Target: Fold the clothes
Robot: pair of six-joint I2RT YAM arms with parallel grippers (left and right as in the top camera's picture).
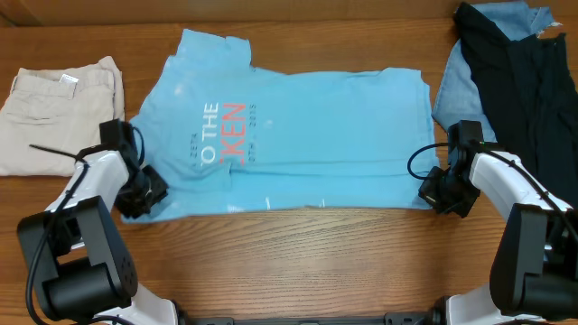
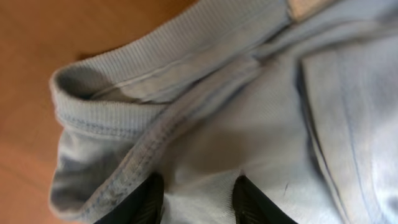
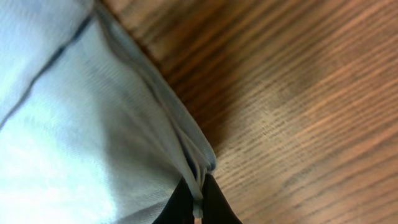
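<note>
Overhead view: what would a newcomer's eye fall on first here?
A sky-blue T-shirt lies spread across the middle of the table, its lettering partly hidden by a fold. The right gripper pinches its near right corner, and the left gripper stands at its near left edge, fingers apart around the cloth. Beige trousers lie far left, dark garments far right.

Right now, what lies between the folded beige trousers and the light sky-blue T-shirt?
A bare strip of brown wooden table, shown in the overhead view, separates the beige trousers from the sky-blue T-shirt.
</note>
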